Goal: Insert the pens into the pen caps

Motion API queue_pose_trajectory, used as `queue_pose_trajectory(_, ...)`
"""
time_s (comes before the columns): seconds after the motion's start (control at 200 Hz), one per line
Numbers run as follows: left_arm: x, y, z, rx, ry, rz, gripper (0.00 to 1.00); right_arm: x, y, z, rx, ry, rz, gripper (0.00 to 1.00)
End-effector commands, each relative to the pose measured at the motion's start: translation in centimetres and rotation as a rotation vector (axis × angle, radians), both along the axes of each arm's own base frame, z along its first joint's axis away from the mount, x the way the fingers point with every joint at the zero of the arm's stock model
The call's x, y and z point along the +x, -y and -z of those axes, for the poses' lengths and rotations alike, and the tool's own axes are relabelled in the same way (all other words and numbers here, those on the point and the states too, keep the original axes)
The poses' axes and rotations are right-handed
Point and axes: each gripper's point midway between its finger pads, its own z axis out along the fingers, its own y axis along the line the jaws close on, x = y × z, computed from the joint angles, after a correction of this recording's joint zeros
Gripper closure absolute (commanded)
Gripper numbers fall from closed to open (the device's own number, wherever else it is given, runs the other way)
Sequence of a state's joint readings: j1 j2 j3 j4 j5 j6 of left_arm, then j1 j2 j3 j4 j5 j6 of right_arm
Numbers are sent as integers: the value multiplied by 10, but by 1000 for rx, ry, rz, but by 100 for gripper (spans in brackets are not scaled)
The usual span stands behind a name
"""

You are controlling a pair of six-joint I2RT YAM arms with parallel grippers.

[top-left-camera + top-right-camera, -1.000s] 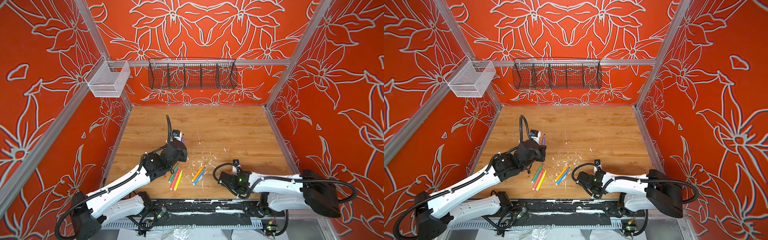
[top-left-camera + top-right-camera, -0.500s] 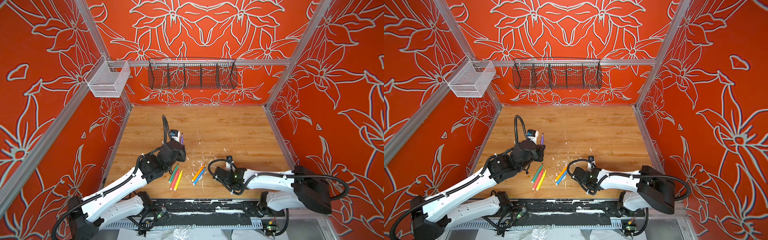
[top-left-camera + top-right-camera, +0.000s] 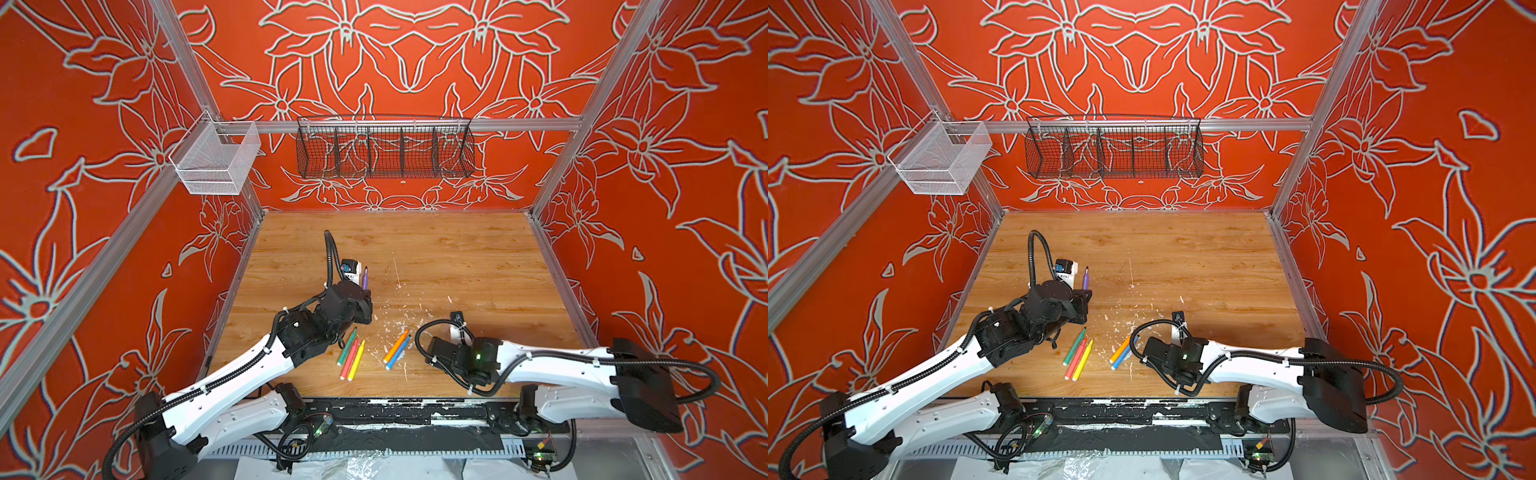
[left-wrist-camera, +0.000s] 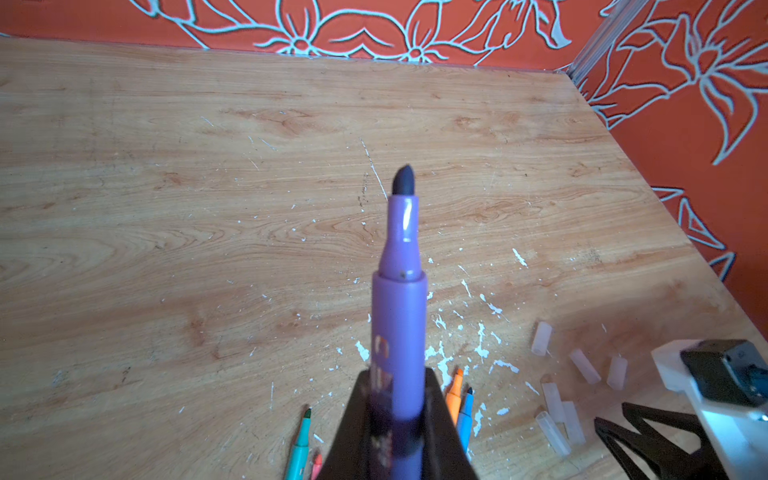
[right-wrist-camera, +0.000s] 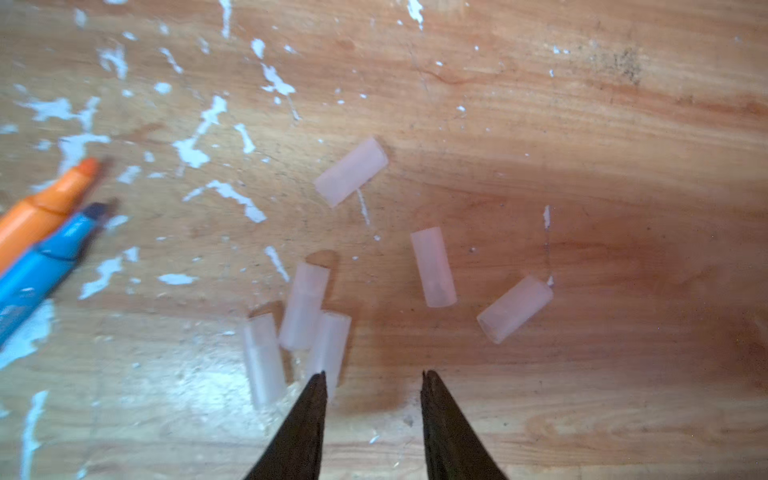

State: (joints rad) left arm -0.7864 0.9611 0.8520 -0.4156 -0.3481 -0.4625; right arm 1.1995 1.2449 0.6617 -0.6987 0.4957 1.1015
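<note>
Purple pen (image 4: 400,316) sits clamped in my left claw (image 4: 397,399), barrel pinched tight between the two black fingers. Its dark felt tip is bare and points up and away over the wood table (image 4: 166,208). In both top views the pen stands nearly upright above the left half of the board.

My right claw (image 5: 374,376) hangs low over the caps (image 5: 433,267). Its jaws are parted to a narrow gap with only bare wood between them, so it grips nothing. I count six clear caps, all lying on their sides. Three are bunched together, two touching and the third just beside them. One finger (image 5: 307,415) overlaps the nearest of these in the wrist view, and I cannot tell whether it touches. The other three lie apart from one another, farther out past the fingertips.

On the table near the front edge, the green pen (image 3: 347,347), pink pen (image 3: 350,358) and yellow pen (image 3: 356,360) lie side by side, uncapped. The orange pen (image 3: 395,346) and blue pen (image 3: 398,353) lie as a touching pair just to their right, between that trio and the caps. White paint flecks (image 5: 195,149) spatter the wood around them.
</note>
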Motion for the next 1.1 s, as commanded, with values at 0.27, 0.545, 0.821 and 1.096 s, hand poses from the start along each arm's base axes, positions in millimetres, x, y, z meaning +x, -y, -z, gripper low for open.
queue_pose_trajectory(0.27,0,33,10,-31,-19,152,100,5,-7,16,33,-25,-14,57)
queue_pose_trajectory(0.545,-1,33,6,-52,4,156,100,6,2,33,51,-59,12,61)
queue_pose_trajectory(0.821,0,21,-3,-73,40,98,100,8,-1,42,39,-82,8,62)
queue_pose_trajectory(1.096,1,21,0,-86,18,76,100,5,5,52,56,-98,21,68)
